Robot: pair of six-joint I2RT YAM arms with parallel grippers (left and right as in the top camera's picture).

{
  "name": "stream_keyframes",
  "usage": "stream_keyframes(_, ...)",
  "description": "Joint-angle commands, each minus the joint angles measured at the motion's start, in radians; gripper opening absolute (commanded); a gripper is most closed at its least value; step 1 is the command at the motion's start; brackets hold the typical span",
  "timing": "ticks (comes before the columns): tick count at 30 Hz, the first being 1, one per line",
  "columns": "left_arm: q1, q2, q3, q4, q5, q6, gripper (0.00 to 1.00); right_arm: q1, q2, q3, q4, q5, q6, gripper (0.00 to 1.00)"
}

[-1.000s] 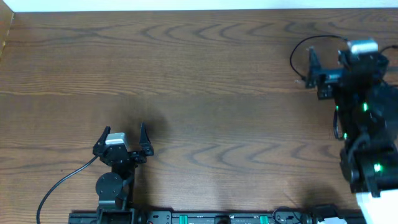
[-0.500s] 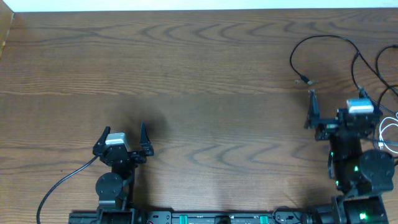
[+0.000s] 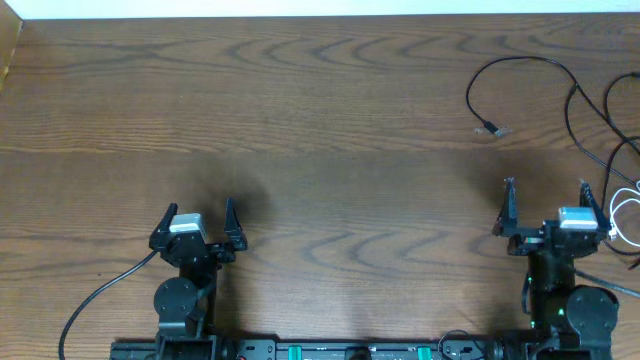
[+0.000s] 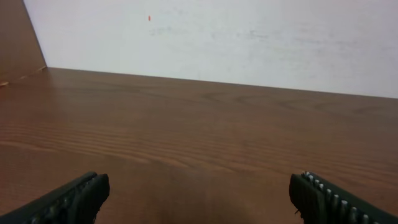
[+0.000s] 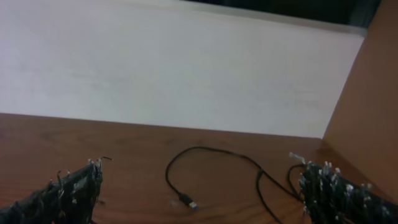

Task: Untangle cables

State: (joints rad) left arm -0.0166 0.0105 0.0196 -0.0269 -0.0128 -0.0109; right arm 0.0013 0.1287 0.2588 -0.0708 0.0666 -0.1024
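Observation:
Thin black cables (image 3: 520,66) lie on the brown table at the far right; one loops round to a small plug end (image 3: 490,129). A white cable (image 3: 627,215) curls at the right edge. In the right wrist view the black cable (image 5: 211,155) and its plug (image 5: 188,201) lie ahead of the fingers. My right gripper (image 3: 546,205) is open and empty, high over the table at the front right, well short of the cables; it also shows in its own view (image 5: 202,193). My left gripper (image 3: 198,225) is open and empty at the front left, over bare wood (image 4: 198,196).
A white wall stands behind the table's far edge (image 4: 249,43). A wooden side panel rises at the right (image 5: 367,112) and another at the far left (image 4: 15,37). A thick black wire (image 3: 95,295) runs from the left gripper.
My right arm has pulled back from the far right, beside the cables, down towards the front edge. The cables it covered now lie in view. The left arm has not moved.

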Motion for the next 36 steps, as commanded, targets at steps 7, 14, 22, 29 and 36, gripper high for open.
stream_keyframes(7, 0.005, -0.006, -0.016, -0.047, -0.014, 0.006, 0.98, 0.007, -0.115, -0.108, -0.005, -0.062, -0.008, 0.99)
stream_keyframes(14, 0.005, -0.006, -0.016, -0.047, -0.014, 0.006, 0.98, 0.02, -0.124, -0.14, -0.026, -0.062, -0.012, 0.99)
stream_keyframes(22, 0.005, -0.006, -0.016, -0.047, -0.014, 0.006, 0.98, 0.035, -0.124, -0.203, -0.022, -0.07, -0.011, 0.99)
stream_keyframes(29, 0.005, -0.006, -0.016, -0.047, -0.014, 0.006, 0.98, 0.053, -0.124, -0.254, -0.004, -0.07, -0.011, 0.99)
stream_keyframes(36, 0.005, -0.006, -0.016, -0.047, -0.014, 0.006, 0.98, 0.053, -0.124, -0.254, -0.005, -0.07, -0.049, 0.99)
